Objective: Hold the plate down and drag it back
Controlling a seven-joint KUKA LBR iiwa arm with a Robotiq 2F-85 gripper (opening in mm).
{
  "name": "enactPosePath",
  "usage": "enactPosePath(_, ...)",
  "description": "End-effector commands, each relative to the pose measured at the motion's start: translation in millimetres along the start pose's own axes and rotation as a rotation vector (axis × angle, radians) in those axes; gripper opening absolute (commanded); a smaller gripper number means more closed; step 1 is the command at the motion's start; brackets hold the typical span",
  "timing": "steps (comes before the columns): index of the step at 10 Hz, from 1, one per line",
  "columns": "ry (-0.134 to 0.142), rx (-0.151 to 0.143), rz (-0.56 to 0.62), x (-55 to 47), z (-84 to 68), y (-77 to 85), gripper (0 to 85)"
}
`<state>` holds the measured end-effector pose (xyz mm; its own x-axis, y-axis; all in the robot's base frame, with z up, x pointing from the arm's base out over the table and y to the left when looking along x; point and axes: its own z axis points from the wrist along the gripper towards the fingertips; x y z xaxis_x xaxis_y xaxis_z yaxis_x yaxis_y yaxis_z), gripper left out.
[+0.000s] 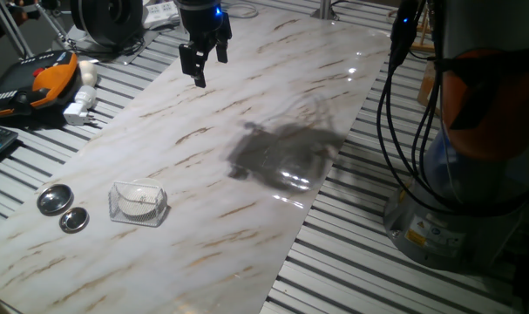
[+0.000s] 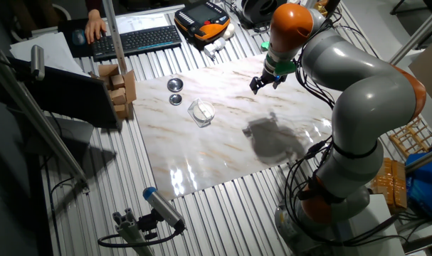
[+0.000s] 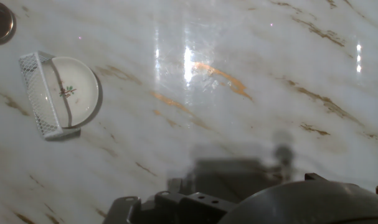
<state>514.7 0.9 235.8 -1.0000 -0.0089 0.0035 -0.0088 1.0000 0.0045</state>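
No text, brand or number is showing clearly enough to read in any view. A yellow sticker (image 1: 418, 234) is sitting low on the robot's base (image 1: 438, 228) in one fixed view, but its print is coming out too small to make out. The keyboard (image 2: 136, 40) in the other fixed view is showing only blurred keys, and the orange-and-black handheld controller (image 2: 203, 19) beside it is displaying nothing legible on its face.
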Motion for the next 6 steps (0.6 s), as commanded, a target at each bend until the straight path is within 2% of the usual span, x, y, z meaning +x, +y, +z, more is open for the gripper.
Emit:
enactPosePath(1, 0.057, -0.004, -0.061, -0.4, -0.7, 0.1, 0.0)
enactPosePath(6, 0.057, 0.001, -0.056, -1.1, -3.8, 1.3, 0.0)
